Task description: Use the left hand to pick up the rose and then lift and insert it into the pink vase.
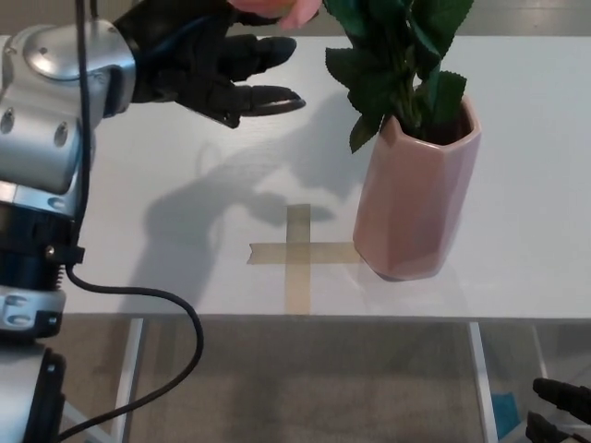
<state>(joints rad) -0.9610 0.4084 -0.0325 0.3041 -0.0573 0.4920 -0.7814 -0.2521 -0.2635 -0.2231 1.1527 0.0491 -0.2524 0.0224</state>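
Rose (392,65) stem sits in pink vase (416,198) on table (138,231); left hand (217,69) open, empty, to its left — looks released.

Left hand (217,69) raised upper left, fingers spread, holding nothing; right hand (559,411) barely visible bottom right

Single head view, steep downward, table (138,240) close.

My left hand (217,74) is matte black, thick-fingered with glossy tips. Behind it my forearm (55,111) is brushed silver with round screw recesses, then black ribbed joints, and a black cable (175,318) loops off it.
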